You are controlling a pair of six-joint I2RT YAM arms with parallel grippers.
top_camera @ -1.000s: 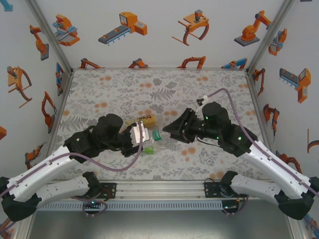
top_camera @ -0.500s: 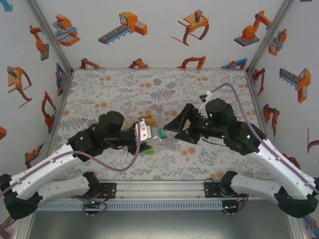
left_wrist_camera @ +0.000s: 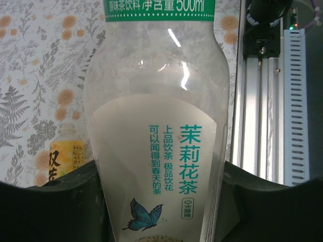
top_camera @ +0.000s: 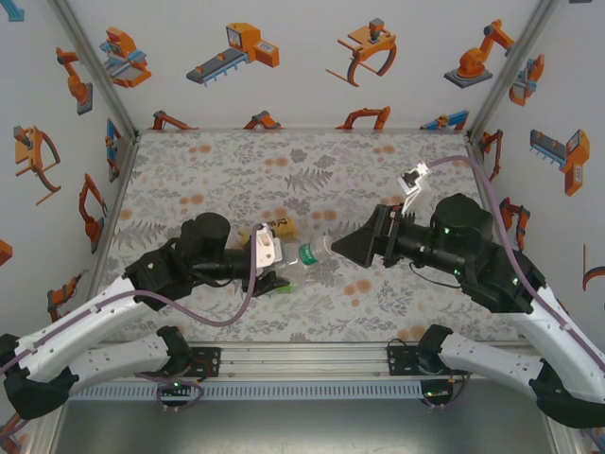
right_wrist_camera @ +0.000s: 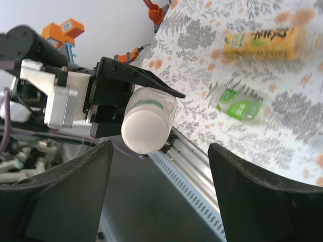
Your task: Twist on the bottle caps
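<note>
Your left tool (top_camera: 279, 267) holds the jasmine tea bottle (left_wrist_camera: 156, 151), a second bottle (top_camera: 281, 225) lying behind it, a third bottle (top_camera: 281, 288) before.

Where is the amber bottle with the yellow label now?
In the top view, the amber bottle lies on the table near its middle, just beyond the left fingers.

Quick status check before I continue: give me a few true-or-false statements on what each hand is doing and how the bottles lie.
1. The left hand grips a clear bottle. True.
2. The right hand is shut on that bottle's top. False: it is open and apart from the bottle.
3. The amber bottle lies on its side on the table. True.
4. The green-label bottle stands upright. False: it lies on the table.
5. The clear bottle points toward the right hand. True.
</note>
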